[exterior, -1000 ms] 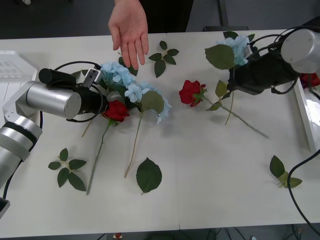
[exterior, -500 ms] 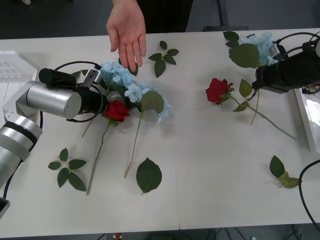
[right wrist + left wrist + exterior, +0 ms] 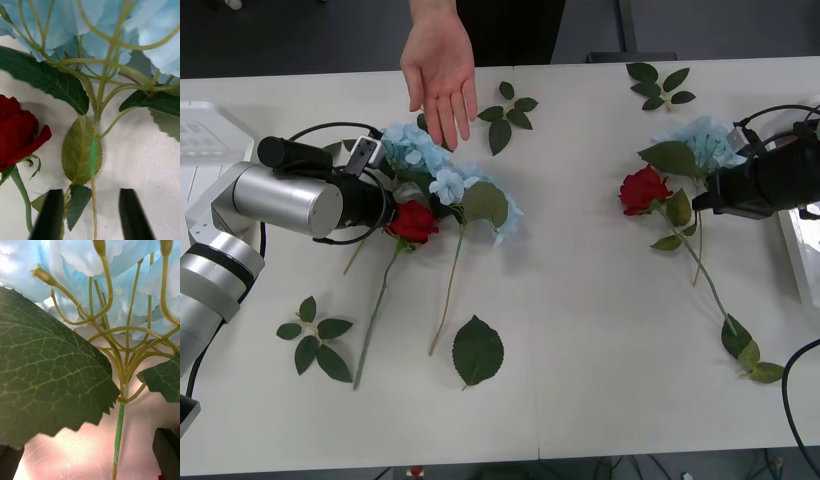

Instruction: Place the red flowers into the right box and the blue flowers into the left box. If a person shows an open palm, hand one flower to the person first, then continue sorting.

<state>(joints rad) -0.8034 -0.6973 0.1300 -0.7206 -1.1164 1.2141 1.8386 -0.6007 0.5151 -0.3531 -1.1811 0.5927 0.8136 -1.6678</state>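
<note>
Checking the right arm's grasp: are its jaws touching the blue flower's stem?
Apart. The right wrist view shows the right gripper open, the blue flower's stem running between the jaws with white table visible on both sides.

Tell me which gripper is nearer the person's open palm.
Left. The left gripper sits just below the open palm; the right gripper is far across the table.

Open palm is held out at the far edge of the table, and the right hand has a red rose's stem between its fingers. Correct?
Not quite. The open palm is there, but the right wrist view shows the right hand straddling a blue flower stem; the red rose lies beside it, outside the fingers.
</note>
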